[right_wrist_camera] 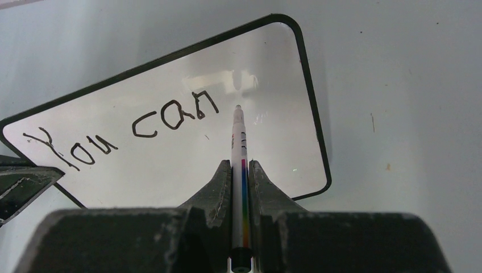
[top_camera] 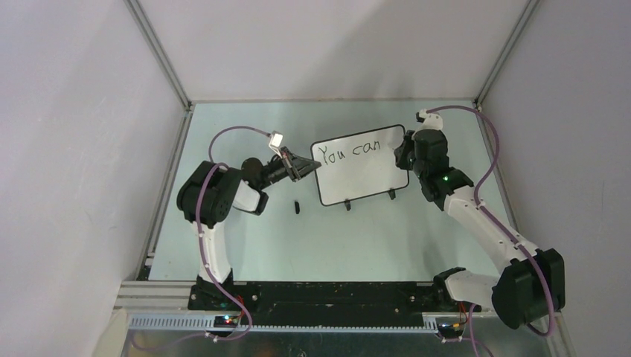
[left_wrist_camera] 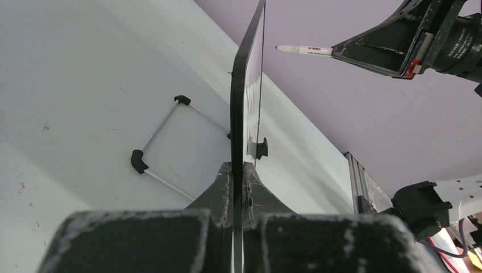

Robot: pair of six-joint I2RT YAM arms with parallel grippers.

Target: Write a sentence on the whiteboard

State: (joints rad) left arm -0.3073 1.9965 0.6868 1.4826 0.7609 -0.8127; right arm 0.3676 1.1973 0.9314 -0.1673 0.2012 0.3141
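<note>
The right gripper (right_wrist_camera: 240,166) was clamped on a marker (right_wrist_camera: 238,133), its tip just off the whiteboard (right_wrist_camera: 170,170) beside "You can", while the left gripper (left_wrist_camera: 239,170) pinched the board's edge, upright on the table (top_camera: 245,245); the sentence (top_camera: 350,153) seemed only begun, more words owed.

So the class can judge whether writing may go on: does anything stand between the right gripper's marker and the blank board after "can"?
Nothing visible does. The marker in the right gripper faces bare whiteboard just past "You can"; the left gripper clamps the opposite edge, out of the way.
</note>
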